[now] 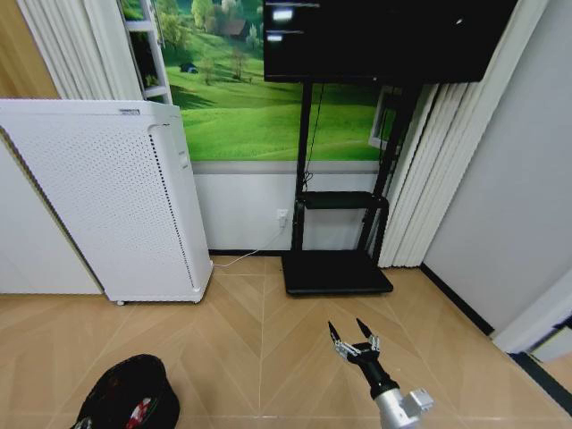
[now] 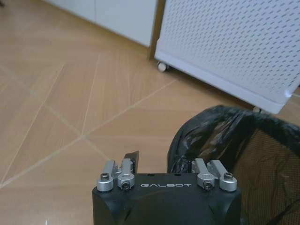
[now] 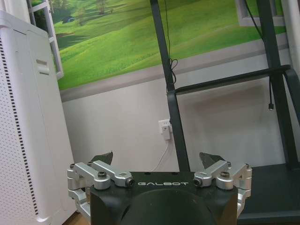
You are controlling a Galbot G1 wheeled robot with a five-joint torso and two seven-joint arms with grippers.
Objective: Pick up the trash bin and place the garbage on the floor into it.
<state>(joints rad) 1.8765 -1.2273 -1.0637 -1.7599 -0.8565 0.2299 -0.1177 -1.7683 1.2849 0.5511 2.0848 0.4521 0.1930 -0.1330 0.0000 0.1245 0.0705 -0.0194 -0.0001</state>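
My right gripper hangs in the air above the floor, fingers spread wide apart with nothing between them, pointing toward the black TV stand against the wall. From my right wrist I see the same spread fingertips in front of the stand's posts and the white wall socket. The trash bin sits at my lower left, lined with a black bag, and a red-and-white scrap lies inside it. My left gripper is right at the bin's rim; one finger stands outside the bag and the other is hidden behind the liner, but that hand is opening, not clamped on the rim. The tall white air purifier stands just beyond the bin.
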